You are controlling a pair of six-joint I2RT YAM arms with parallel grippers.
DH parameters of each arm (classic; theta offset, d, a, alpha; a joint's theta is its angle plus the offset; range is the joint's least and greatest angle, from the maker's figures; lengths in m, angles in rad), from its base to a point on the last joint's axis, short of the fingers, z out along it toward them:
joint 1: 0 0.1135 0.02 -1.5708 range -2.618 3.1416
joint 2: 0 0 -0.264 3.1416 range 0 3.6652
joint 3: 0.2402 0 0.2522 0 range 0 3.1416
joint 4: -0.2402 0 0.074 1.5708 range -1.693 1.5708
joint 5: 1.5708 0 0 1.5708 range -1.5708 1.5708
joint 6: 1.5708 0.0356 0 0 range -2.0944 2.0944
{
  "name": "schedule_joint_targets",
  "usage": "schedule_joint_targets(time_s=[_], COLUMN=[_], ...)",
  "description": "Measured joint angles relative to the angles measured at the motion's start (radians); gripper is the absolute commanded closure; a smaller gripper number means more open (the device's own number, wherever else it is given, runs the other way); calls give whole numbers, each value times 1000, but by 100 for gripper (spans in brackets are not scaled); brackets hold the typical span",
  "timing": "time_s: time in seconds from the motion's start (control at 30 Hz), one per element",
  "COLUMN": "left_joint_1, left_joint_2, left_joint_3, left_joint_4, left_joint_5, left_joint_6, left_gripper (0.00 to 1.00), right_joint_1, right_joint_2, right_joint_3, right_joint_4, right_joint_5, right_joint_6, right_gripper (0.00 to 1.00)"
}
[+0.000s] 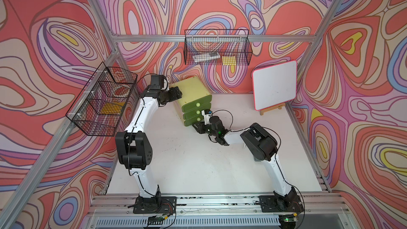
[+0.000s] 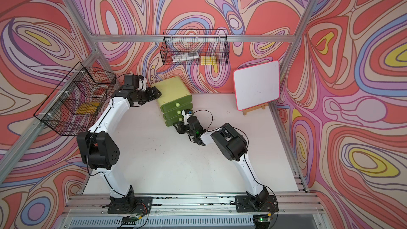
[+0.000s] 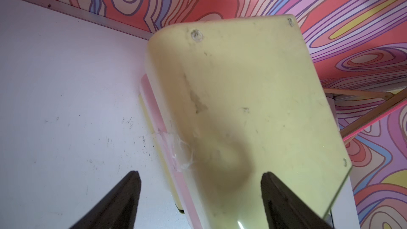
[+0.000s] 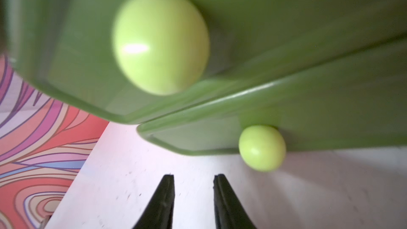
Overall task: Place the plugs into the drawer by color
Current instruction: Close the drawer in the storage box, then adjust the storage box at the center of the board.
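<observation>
The drawer [image 1: 191,89] [image 2: 174,91] is a pale yellow-green cabinet at the back of the white table, with three olive fronts pushed in, seen in both top views. My left gripper [image 1: 178,92] [image 3: 200,174] is at the cabinet's rear left corner. It is open, its fingers [image 3: 132,186] wide apart astride the cabinet's edge [image 3: 242,106]. My right gripper [image 1: 195,126] [image 4: 193,176] hovers low in front of the bottom drawer, open by a narrow gap with nothing in it. Two round light-green knobs [image 4: 160,40] [image 4: 262,148] sit just beyond it. The plugs are out of view.
A whiteboard on a small wooden easel [image 1: 274,84] stands at the back right. One black wire basket [image 1: 217,49] hangs on the back wall, another [image 1: 103,100] on the left frame. Aluminium posts [image 1: 308,146] edge the table [image 1: 187,161].
</observation>
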Motion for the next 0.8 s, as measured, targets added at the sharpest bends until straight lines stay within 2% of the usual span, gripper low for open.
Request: schedule_joint_targets(time_s=[0.17,0.27,0.33,0.47,0.6,0.67,0.8], left_joint_1=[-2,-2,-2,-2,-2,-2,-2], left_joint_2=[-124,-135,-102,6,70,78,80], left_joint_3=[-18,-16,-4,36,68,76,92], left_joint_4=[-1,6,2,-12,-37,-47,-52], left_joint_5=[-28,-34,-30,-20,-15,-11,22], left_joint_6=[-9,-12,-16,-21,-23,-23,-24], left_gripper=[13,14,14,14,13,14,24], right_joint_1=[-108,-197,-241,-277,-286,-287,-293], right_joint_2=[-260,-296,-273,-134,41,100,133], right_joint_3=[66,222,332,561,750,793,813], right_joint_4=[-254,-359,-418,-517,-625,-663,-653], right_joint_5=[-54,-72,-77,-111,-155,-181,-264], right_joint_6=[-97,-150,-178,-203,-203,-200,-167], right_gripper=[52,48,46,35,34,34,39])
